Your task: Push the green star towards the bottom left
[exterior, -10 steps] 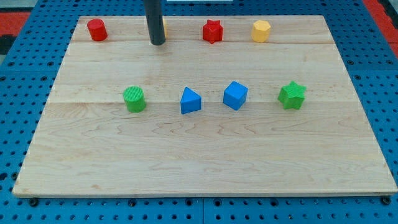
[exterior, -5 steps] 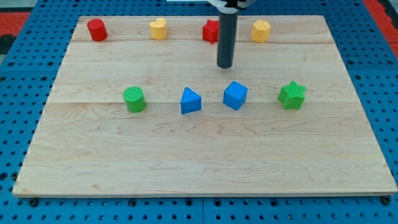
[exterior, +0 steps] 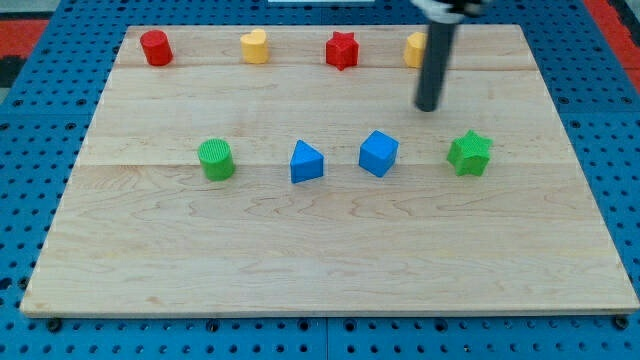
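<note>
The green star (exterior: 469, 153) sits on the wooden board (exterior: 320, 250) at the right end of the middle row. My tip (exterior: 428, 107) is above it and a little to its left in the view, apart from it by a clear gap. The dark rod rises from the tip to the view's top edge and covers part of the yellow block (exterior: 413, 48) in the top row.
In the middle row lie a green cylinder (exterior: 215, 159), a blue triangular block (exterior: 306, 162) and a blue cube (exterior: 378, 153). In the top row lie a red cylinder (exterior: 155, 47), a yellow heart (exterior: 255, 46) and a red star (exterior: 342, 50).
My tip has moved from the top left of the board to the right and downward, to a spot just up-left of the green star. No block has moved.
</note>
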Controlling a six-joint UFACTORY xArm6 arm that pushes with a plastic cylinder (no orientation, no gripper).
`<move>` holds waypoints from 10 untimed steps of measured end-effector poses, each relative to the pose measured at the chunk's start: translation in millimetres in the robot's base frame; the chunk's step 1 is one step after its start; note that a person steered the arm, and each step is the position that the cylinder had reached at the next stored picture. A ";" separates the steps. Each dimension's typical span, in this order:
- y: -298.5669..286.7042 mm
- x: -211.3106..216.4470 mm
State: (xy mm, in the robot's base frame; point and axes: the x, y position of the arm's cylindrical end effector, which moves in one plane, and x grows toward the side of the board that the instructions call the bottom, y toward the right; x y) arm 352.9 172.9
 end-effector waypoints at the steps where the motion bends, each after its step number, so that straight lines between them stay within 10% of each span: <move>1: 94.8 13.4; 2: 99.3 74.4; 10: -321.5 59.3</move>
State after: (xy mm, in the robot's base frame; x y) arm 412.2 -148.6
